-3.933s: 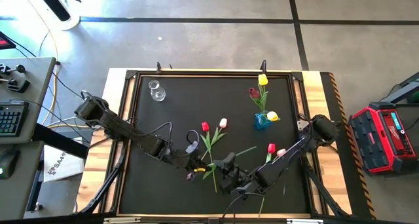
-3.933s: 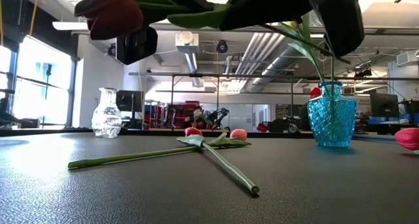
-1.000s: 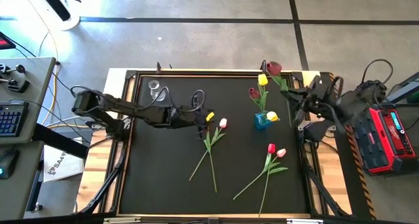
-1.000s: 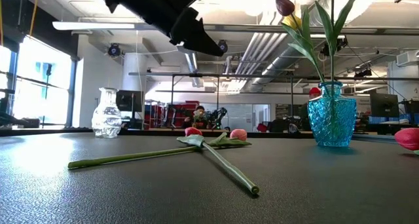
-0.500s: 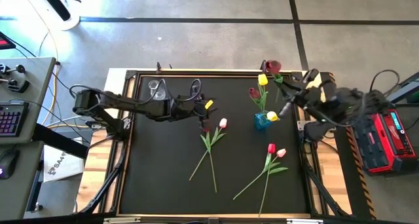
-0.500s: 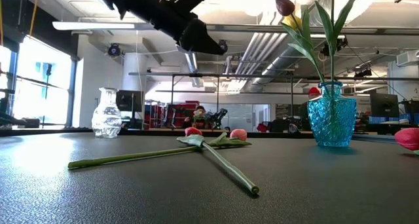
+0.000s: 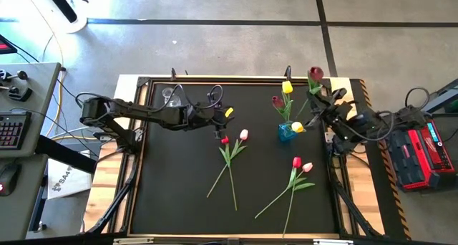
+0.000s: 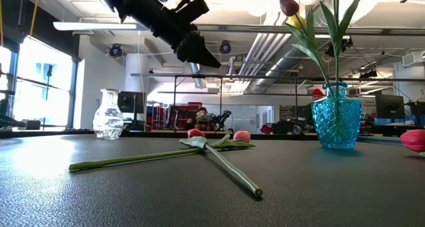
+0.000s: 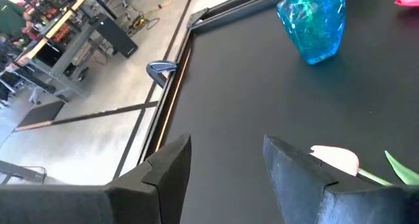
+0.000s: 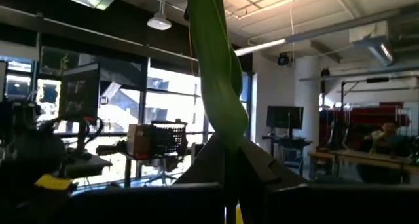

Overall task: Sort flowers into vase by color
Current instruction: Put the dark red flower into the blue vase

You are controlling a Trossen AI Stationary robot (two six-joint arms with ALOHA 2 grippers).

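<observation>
A black mat point(image 7: 179, 173) covers a wooden table point(image 7: 354, 166) standing on a grey concrete floor point(image 7: 215, 44) crossed by dark lines. To one side of the table, a desk point(image 7: 25, 109) carries a keyboard point(image 7: 8, 130) and a mouse point(image 7: 7, 179). On the other side, a red and black case point(image 7: 418, 148) rests on the floor. The room beyond the table shows tall windows point(image 8: 40, 87), ceiling ducts point(image 8: 265, 48) and workbenches point(image 9: 72, 47).
</observation>
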